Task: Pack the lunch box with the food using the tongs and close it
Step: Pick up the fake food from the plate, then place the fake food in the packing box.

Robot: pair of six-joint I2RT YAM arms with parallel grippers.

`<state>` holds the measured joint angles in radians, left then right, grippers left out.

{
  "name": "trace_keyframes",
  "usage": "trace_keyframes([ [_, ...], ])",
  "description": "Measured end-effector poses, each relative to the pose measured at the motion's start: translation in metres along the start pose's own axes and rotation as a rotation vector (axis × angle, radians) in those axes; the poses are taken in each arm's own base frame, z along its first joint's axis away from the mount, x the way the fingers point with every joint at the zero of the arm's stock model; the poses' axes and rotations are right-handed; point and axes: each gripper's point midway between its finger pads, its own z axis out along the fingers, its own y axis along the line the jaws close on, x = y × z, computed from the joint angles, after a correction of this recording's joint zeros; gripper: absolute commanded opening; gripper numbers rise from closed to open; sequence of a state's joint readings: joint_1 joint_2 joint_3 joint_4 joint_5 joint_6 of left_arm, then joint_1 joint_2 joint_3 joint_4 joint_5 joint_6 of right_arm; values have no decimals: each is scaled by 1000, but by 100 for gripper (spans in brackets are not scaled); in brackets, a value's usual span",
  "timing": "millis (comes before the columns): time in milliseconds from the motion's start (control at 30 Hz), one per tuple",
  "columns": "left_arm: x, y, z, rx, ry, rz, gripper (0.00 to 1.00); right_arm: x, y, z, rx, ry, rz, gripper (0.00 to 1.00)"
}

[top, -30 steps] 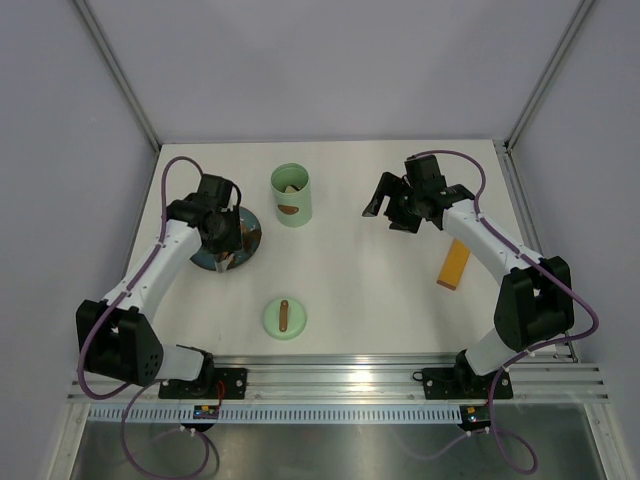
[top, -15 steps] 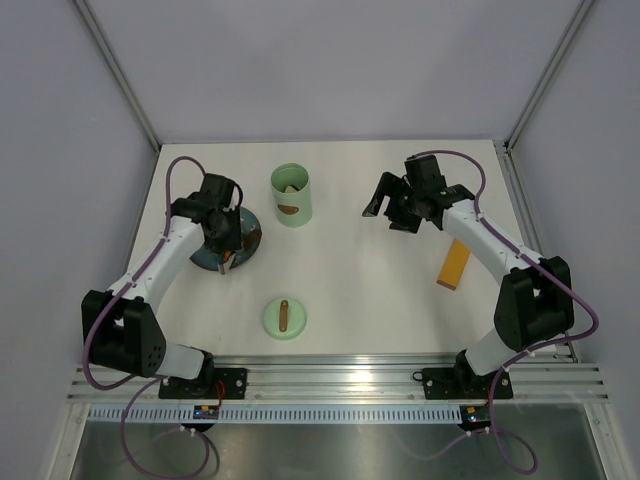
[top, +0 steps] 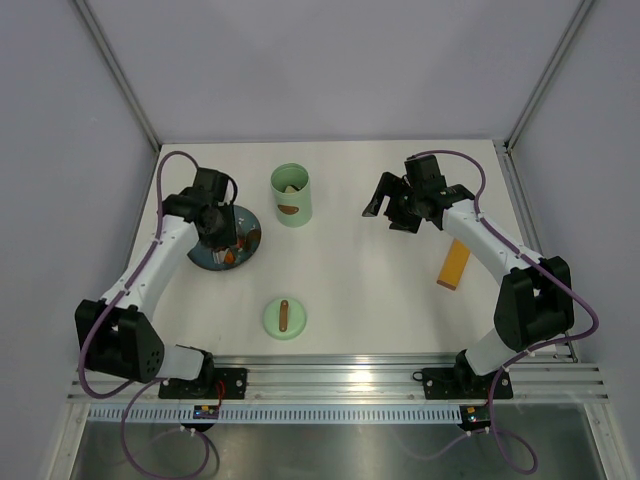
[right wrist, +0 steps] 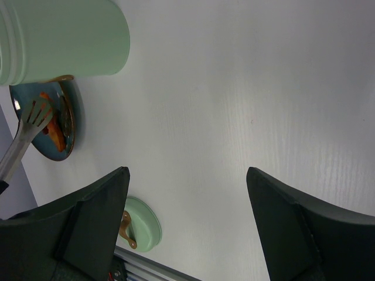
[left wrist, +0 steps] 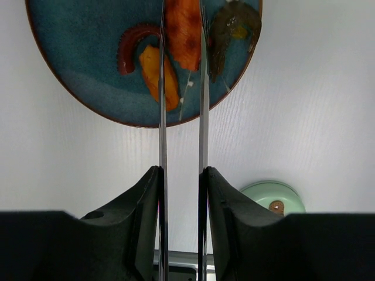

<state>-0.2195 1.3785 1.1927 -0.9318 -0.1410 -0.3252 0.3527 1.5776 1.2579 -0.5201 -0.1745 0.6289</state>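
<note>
Left gripper point(left wrist: 180, 175): pinched on the tongs point(left wrist: 162, 117), one pad against each silver arm, presumably to squeeze the tips together. Straight ahead of the fingers, over the plate point(left wrist: 76, 70): tong arms astride an orange piece of food point(left wrist: 183, 29), with a red curl point(left wrist: 132, 44) just left of them and a dark bit point(left wrist: 231, 26) just right. Gripped or merely straddled: cannot tell. Back beside the right finger: lid point(left wrist: 272, 196), likely set aside to keep the box open for loading.

Right gripper point(right wrist: 186, 172): spread wide, holding nothing, probably waiting for the lid. Far ahead, leftward: box point(right wrist: 64, 41), upright.

Only from the left wrist: food between the arms. Only from the right wrist: slotted tong tip, side-on. Only from above: a tan bit point(top: 290, 187) inside the box, and a strip point(top: 453, 264) beside the right arm.
</note>
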Motion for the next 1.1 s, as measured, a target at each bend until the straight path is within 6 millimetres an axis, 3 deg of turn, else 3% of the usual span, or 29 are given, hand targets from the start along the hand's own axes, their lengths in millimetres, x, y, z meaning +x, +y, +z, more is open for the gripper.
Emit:
trace_keyframes([
  [200, -21, -1, -24, 16, -82, -13, 13, 0, 0, 0, 0, 0, 0, 89],
  [500, -32, -1, -42, 23, -113, -16, 12, 0, 0, 0, 0, 0, 0, 89],
  [733, -69, -11, -80, 83, -232, -24, 10, 0, 0, 0, 0, 0, 0, 89],
  [933, -100, -38, -115, 167, -336, 2, 10, 0, 0, 0, 0, 0, 0, 89],
  [1100, -112, -69, -115, 230, -338, 49, 10, 0, 0, 0, 1, 0, 0, 89],
])
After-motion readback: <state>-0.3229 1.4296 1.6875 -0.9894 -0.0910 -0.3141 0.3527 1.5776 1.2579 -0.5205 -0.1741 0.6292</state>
